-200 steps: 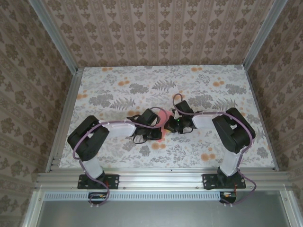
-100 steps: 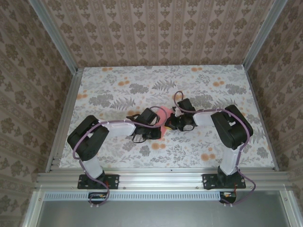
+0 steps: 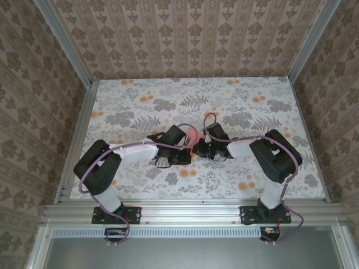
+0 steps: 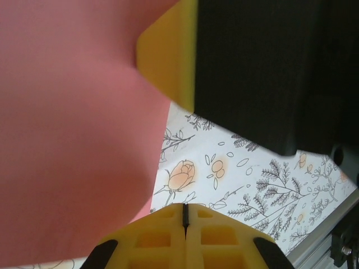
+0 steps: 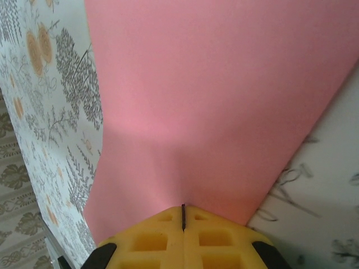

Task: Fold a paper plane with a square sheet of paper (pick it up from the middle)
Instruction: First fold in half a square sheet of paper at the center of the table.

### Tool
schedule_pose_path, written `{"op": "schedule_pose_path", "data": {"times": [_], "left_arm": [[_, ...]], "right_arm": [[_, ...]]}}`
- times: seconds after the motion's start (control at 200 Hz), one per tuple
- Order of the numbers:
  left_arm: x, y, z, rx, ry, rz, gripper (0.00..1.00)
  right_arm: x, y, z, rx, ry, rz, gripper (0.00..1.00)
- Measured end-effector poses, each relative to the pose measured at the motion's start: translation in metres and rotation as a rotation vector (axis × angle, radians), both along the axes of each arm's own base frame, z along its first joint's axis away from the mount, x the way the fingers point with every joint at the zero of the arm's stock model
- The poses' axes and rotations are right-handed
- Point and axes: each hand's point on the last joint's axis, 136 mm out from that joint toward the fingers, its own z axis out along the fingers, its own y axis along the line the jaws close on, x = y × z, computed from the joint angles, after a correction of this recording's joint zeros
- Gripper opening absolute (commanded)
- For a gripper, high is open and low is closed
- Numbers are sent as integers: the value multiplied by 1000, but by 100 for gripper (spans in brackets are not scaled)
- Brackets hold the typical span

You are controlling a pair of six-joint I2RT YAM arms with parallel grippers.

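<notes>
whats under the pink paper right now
The flowered tabletop lies below the pink paper; its print shows past the paper's edges in both wrist views. Whatever is directly beneath the sheet is covered, so I cannot tell.

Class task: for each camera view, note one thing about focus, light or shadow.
Top external: even light, sharp patterns, the paper plane tiny and half hidden. Left wrist: paper close up a featureless blur, table print crisp. Right wrist: soft shadow dims the paper near the right gripper.
</notes>
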Motion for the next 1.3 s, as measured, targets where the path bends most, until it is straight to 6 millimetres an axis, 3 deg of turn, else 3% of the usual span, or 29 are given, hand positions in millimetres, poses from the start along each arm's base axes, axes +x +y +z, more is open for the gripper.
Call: {"op": "schedule_pose_path", "data": {"times": [0.295, 0.85, 1.3], "left_arm": [[1, 6, -26, 62, 25, 17, 0], [1, 13, -29, -136, 58, 71, 0], [1, 19, -30, -155, 70, 92, 0]], "right_arm": [[-5, 6, 0, 25, 11, -14, 5], [-3, -3, 0, 3, 32, 22, 10], [3, -3, -1, 15, 61, 53, 10]]}}
